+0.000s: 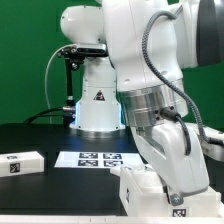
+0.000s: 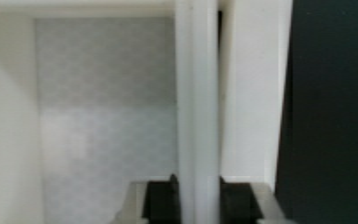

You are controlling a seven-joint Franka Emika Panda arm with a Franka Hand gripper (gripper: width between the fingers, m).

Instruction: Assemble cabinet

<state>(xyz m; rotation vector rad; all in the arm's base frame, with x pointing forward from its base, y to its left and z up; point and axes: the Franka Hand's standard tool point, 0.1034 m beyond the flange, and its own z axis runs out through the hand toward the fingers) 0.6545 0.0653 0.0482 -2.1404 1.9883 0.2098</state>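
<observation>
In the wrist view, my gripper (image 2: 199, 186) has its two black fingers (image 2: 162, 201) pressed against either side of a thin upright white panel (image 2: 197, 90), a wall of the cabinet. The cabinet's white inside (image 2: 96, 110) shows beside that wall. In the exterior view the cabinet (image 1: 138, 190) is a white box at the lower right with a tag marker on it. My gripper (image 1: 176, 197) reaches down onto it and is largely in plain view below my arm.
A loose white panel (image 1: 22, 164) with a tag lies at the exterior view's left. The marker board (image 1: 95, 158) lies flat in front of the white robot pedestal (image 1: 98, 105). My arm fills the exterior view's right.
</observation>
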